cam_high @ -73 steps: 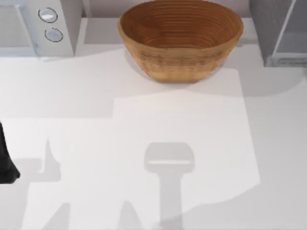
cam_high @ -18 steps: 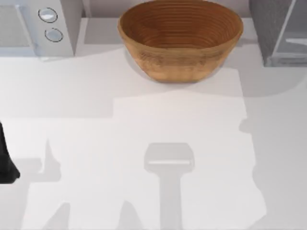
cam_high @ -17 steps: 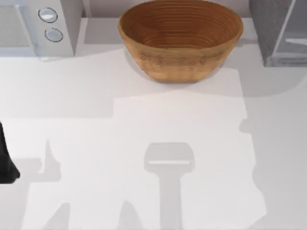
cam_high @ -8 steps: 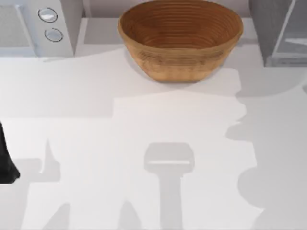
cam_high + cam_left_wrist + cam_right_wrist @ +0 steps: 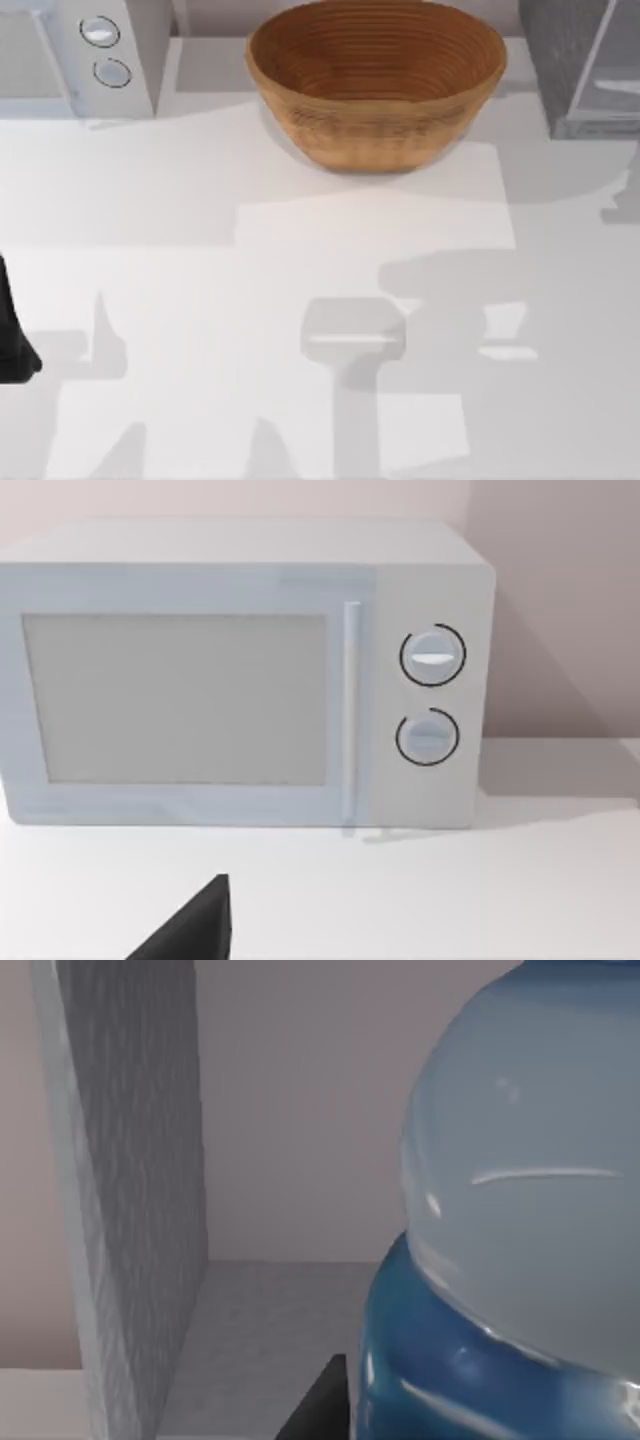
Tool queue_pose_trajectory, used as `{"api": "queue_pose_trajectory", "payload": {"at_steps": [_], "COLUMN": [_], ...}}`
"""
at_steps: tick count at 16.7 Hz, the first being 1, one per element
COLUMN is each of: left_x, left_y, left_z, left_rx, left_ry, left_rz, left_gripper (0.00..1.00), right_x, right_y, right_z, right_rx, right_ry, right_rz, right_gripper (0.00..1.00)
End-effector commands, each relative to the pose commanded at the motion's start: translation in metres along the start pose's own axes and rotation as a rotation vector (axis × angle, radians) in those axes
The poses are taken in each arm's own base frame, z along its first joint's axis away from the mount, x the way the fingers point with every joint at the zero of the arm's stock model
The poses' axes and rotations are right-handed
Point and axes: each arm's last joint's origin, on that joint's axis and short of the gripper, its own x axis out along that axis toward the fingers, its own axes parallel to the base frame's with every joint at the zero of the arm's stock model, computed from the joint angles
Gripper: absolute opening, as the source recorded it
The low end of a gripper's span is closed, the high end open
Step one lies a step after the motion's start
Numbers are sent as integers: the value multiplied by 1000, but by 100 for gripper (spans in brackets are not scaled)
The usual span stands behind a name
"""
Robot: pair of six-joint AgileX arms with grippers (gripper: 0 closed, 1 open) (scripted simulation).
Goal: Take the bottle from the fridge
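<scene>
The bottle (image 5: 520, 1240) looms very close in the right wrist view, pale blue and clear with a bright blue band low on it. It is in front of the fridge (image 5: 140, 1210), whose speckled grey wall rises beside it. A dark part of my right gripper (image 5: 315, 1408) pokes in just beside the bottle's base; whether it touches the bottle is unclear. From above, the fridge (image 5: 565, 60) stands at the table's far right corner, its pale door panel (image 5: 612, 70) angled outward. My left arm (image 5: 12, 345) is parked at the left edge.
A large wooden bowl (image 5: 376, 80) sits at the back middle. A white box with two round knobs (image 5: 105, 55) stands at the back left, facing the left wrist camera (image 5: 240, 680). Arm shadows lie across the white table (image 5: 300, 230).
A broad shadow has spread leftward over the right half of the table, from its right edge towards the middle. The left arm, bowl and appliances have stayed in place.
</scene>
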Motion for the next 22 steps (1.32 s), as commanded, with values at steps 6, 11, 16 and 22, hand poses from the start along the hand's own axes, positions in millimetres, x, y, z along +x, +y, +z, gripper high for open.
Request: {"api": "queue_pose_trajectory", "payload": {"at_steps": [6,11,16,22], "left_x": [0,0,0,0], "left_y": [0,0,0,0], "left_z": [0,0,0,0], "left_rx": [0,0,0,0], "left_ry": [0,0,0,0], "left_rz": [0,0,0,0], "left_gripper": [100,100,100,100], "right_x": [-79,-129,-149,-152], "right_y": [32,47,53,54], "right_z": [2,-25,-55,-64], "right_rx": [7,13,20,21], "right_ry": [-1,-12,-14,-7], "right_rz": [1,4,7,9], "right_gripper": [0,0,0,0]}}
